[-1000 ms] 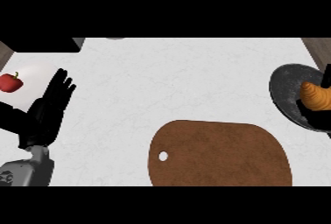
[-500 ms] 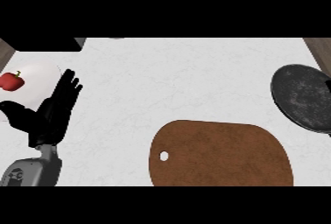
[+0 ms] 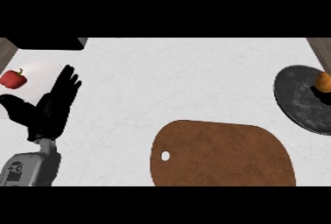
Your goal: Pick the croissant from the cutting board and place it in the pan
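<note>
While the croissant (image 3: pixel 323 82) shows over the pan (image 3: pixel 304 99) at right edge, the left robot hand (image 3: pixel 51 109) rests spread at left.

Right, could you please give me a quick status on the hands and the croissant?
Left hand open, resting at left by red pepper. Right hand partly in view at right edge. Croissant over pan at right edge, partly cut off. Cutting board bare.

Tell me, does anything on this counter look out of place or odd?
Nothing looks spilled or broken. The cutting board lies bare, and the croissant shows at the right edge over the pan, partly cut off. The left hand rests open at the left, near a red pepper. The right hand is partly in view at the right edge.
</note>
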